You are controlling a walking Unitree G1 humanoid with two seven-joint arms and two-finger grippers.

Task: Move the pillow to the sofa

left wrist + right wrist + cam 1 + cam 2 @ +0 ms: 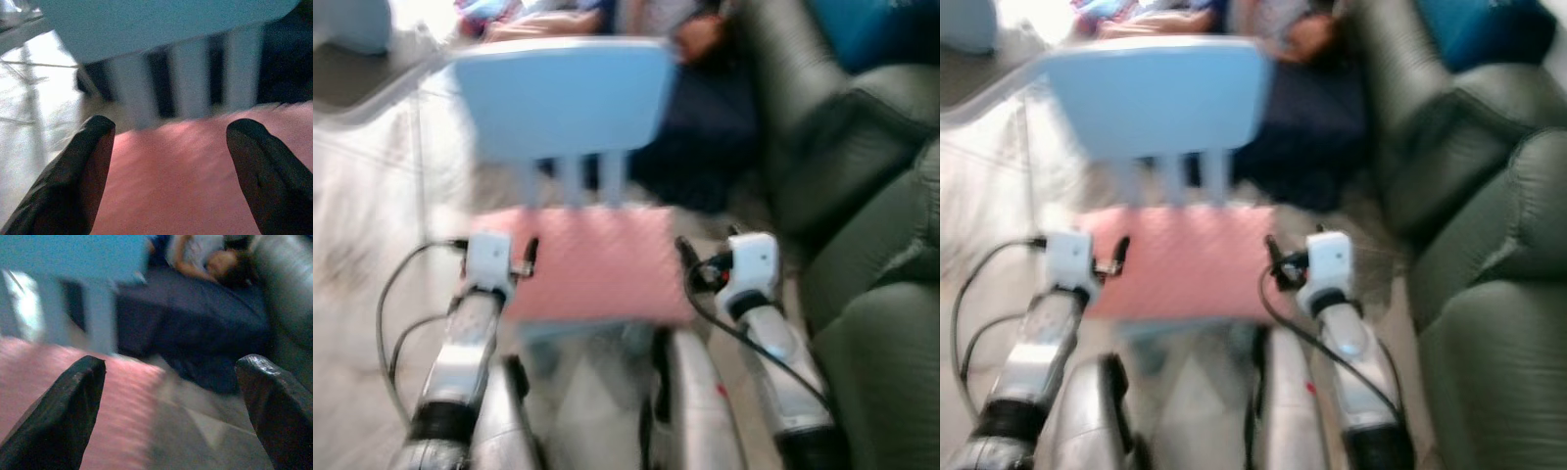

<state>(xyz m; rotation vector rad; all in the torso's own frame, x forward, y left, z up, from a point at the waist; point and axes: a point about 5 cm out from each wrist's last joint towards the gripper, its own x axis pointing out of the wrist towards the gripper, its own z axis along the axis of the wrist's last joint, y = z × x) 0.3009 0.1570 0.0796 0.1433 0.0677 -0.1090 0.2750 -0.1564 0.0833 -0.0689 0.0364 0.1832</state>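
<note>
Both end effectors, left (168,161) and right (171,401), are being held wide open, flanking the pink pillow (592,259) lying crosswise between them on the blue chair (563,93); neither is nearer.

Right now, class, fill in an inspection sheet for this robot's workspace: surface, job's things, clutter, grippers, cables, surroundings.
Surface: pale tiled floor; light blue chair directly ahead, pictures blurred.
Job's things: pink pillow lying on the chair seat; dark green sofa on the robot's right.
Clutter: nothing seen on the chair besides the pillow.
Grippers: left gripper open, fingers spread over the pillow's left part; right gripper open, at the pillow's right edge, one finger over the pillow, the other over the floor.
Cables: black cables loop beside both forearms, hanging free.
Surroundings: a person lies behind the chair, near the sofa; grey table edge at far left.
</note>
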